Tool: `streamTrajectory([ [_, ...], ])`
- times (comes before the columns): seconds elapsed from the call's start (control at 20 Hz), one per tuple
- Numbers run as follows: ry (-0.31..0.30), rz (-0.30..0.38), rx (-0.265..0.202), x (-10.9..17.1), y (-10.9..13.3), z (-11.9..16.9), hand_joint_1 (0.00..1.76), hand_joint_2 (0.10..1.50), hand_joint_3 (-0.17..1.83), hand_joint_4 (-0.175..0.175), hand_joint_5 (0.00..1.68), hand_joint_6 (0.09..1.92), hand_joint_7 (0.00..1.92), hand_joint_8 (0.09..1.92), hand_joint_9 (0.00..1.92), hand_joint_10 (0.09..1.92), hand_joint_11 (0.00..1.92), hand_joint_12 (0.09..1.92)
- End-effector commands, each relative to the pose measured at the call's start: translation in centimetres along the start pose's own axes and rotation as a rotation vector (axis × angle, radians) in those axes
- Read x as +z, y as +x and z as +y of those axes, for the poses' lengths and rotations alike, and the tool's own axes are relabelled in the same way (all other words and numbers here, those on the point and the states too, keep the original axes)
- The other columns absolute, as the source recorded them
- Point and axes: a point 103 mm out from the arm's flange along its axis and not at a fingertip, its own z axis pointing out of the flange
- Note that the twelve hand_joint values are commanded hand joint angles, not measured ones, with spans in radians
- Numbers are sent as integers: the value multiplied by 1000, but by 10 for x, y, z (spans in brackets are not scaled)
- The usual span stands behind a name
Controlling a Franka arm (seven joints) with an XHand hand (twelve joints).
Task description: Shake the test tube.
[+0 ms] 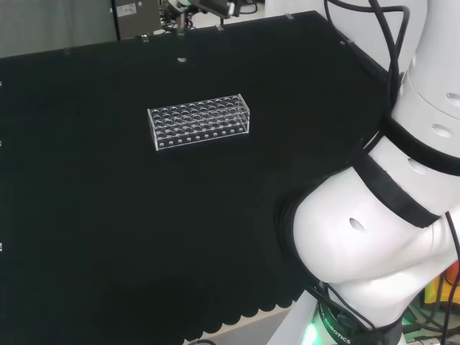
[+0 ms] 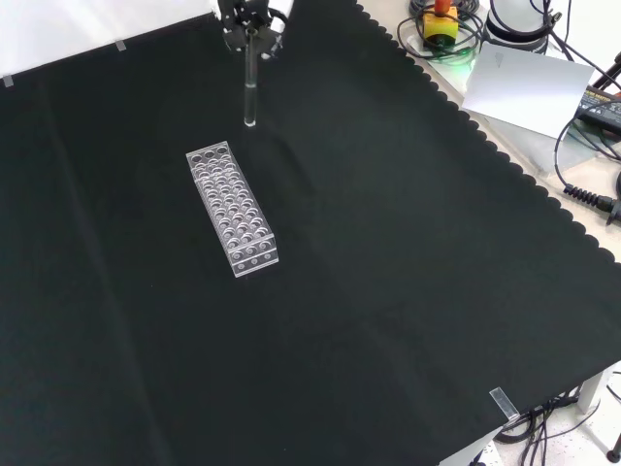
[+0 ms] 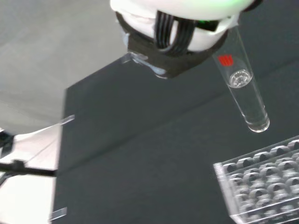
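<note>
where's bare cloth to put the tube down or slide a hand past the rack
In the front view, the black cloth lies bare right of the clear rack and below it to the scalloped edge. Left of the rack is bare too. It is tight only above the rack, where the hand holds the test tube.

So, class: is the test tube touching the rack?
Apart. In the wrist view the test tube, held in the hand, hangs with dark cloth showing between its tip and the rack.

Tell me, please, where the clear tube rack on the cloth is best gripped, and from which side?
Judging by shape, take the tube rack across its two long side walls, coming from above: it lies flat and narrow. The hand holds the test tube now.
</note>
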Motion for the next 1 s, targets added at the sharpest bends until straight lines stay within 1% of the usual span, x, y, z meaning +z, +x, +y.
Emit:
streamTrajectory([
  [0.05, 29, 15, -52, 7, 17, -1, 1428, 867, 131, -175, 1425, 199, 1853, 145, 1431, 258, 1272, 836],
  [0.25, 13, -17, -1, 2, -5, 2, 1428, 867, 130, -175, 1425, 199, 1853, 145, 1431, 259, 1272, 836],
  [0.4, -4, -55, 54, -4, -32, 3, 1428, 867, 130, -175, 1425, 200, 1853, 145, 1430, 259, 1272, 837],
  [0.5, -18, -95, 100, -8, -55, 4, 1428, 867, 130, -175, 1425, 200, 1853, 145, 1430, 260, 1271, 837],
  [0.75, -58, -210, 239, -27, -117, 3, 1428, 867, 130, -175, 1425, 201, 1854, 145, 1430, 261, 1271, 838],
  [0.85, -75, -239, 284, -37, -136, 2, 1428, 867, 130, -175, 1424, 201, 1854, 145, 1430, 261, 1271, 839],
  [1.0, -97, -259, 343, -50, -160, -1, 1428, 867, 129, -175, 1424, 201, 1854, 145, 1430, 261, 1270, 839],
])
